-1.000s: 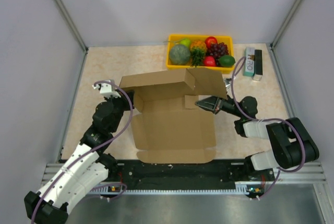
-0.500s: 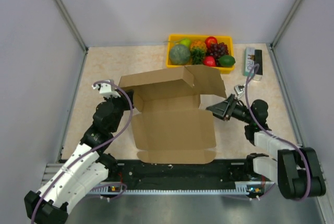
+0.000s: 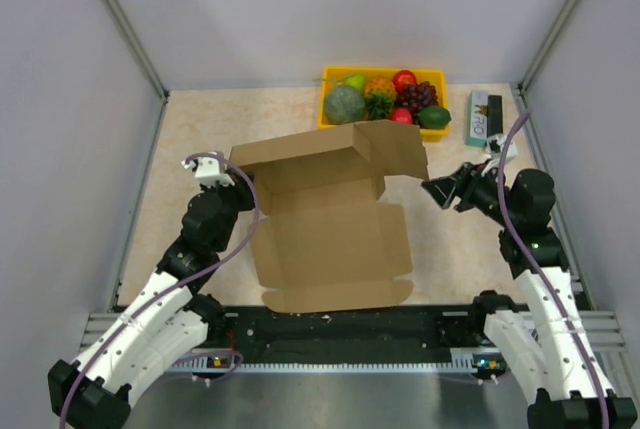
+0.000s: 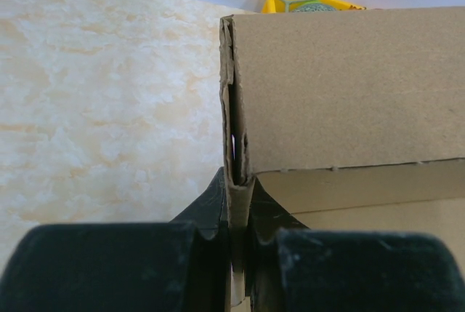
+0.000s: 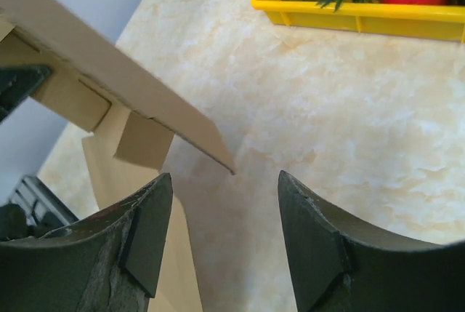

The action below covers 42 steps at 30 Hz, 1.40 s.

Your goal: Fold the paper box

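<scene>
Left gripper point(image 4: 236, 206) clamped on box point(image 3: 330, 239) rear-left edge, mid-counter. Right gripper point(image 3: 436, 190) spread, empty, beside raised flap point(image 5: 131, 83). Risk: unsupported flap drops flat; thin pinch slips.

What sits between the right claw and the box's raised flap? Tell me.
Nothing visible. The open right claw hangs just off the right corner of the raised flap of the box, with only bare table between. The fruit tray stands farther back, out of the way.
</scene>
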Motion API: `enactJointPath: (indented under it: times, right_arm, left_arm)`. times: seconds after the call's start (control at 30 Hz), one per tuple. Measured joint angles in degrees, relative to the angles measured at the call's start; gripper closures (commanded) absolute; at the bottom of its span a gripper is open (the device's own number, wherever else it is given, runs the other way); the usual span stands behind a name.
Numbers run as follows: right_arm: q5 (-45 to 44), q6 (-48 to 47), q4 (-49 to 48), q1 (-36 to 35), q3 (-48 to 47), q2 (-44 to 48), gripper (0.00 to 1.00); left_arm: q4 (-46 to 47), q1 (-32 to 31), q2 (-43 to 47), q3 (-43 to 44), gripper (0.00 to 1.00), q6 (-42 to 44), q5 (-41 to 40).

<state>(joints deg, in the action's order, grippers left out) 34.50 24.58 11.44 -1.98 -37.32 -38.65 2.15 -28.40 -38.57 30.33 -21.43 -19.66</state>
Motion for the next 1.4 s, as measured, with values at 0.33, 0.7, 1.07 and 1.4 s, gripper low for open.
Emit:
enactJointPath:
  times: [0.33, 0.7, 1.07, 1.4]
  right_arm:
    - [-6.43, -11.82, 6.82, -9.57, -9.51, -3.63, 0.36]
    - [-16.63, -20.59, 6.84, -19.23, -16.81, -15.61, 0.76]
    - [-34.58, -15.23, 7.04, -33.07, -13.38, -12.74, 1.0]
    - [-50.03, -6.73, 2.58, -42.6, -10.16, -16.11, 0.95]
  left_arm:
    - [0.42, -0.04, -0.98, 0.0, 1.0, 1.9, -0.15]
    - [1.57, -0.07, -1.38, -0.48, 1.0, 3.02, 0.55]
    - [4.74, -0.07, -5.4, -0.94, 1.0, 4.24, 1.22]
    - [5.64, 0.11, -6.97, -1.31, 1.0, 5.35, 2.14]
